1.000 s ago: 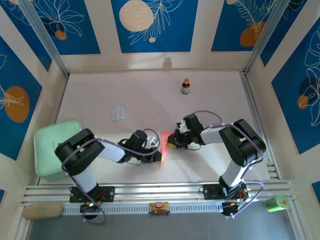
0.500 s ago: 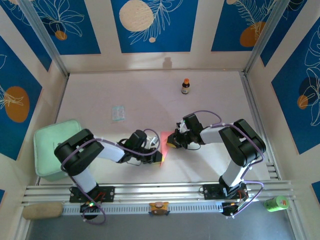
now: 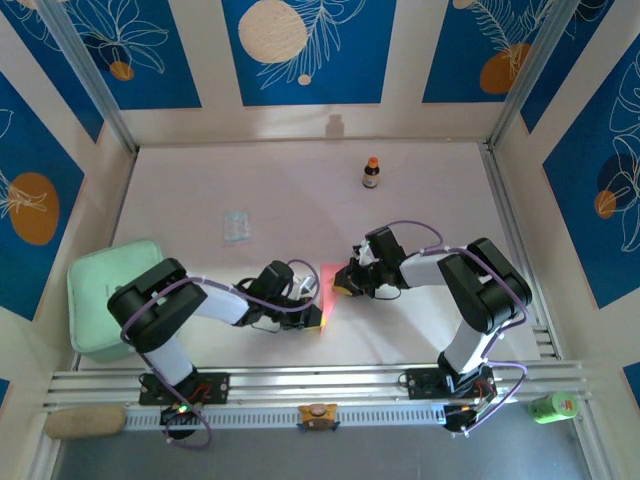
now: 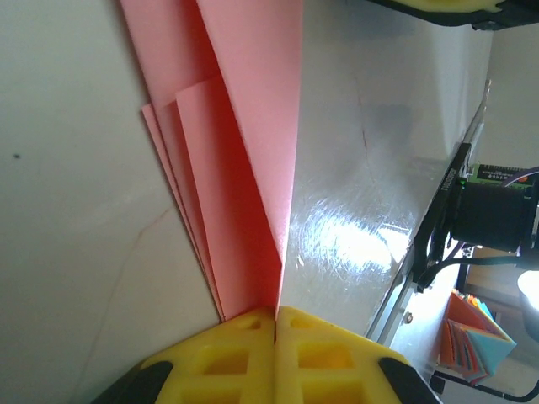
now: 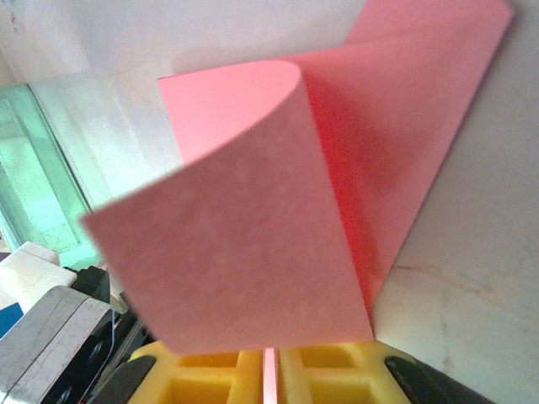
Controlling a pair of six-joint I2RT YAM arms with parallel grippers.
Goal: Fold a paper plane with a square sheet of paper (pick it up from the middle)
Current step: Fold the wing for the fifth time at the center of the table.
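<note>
Here the square sheet of paper (image 3: 327,288) lies on the table (image 3: 300,190) in the middle, a little to the near side, between the two arms. It is not flat any more: the left wrist view shows several folded layers lying one over the other.

The left claw (image 4: 275,315) is clenched on the paper, its yellow fingers pressed together with the narrow end of the folded layers caught between them. From this claw the paper runs straight away and becomes wider. The right claw (image 5: 269,355) is also clenched on the paper; a thin pink edge shows in the slit between its fingers, and a loose flap curls up and over in front of it.

In the top view the long axis of the paper runs from near to far, slightly tilted. The left claw holds the near end and the right claw holds the far part, coming from the right side. Both are at the paper, so neither is nearer. I judge that the next fold depends on this: the flap in front of the right claw must come down along this long axis while the left claw keeps the near end fixed.

From above, the claws cover much of the paper, so its outline is hard to make out. The curled flap hides what lies beneath it.
</note>
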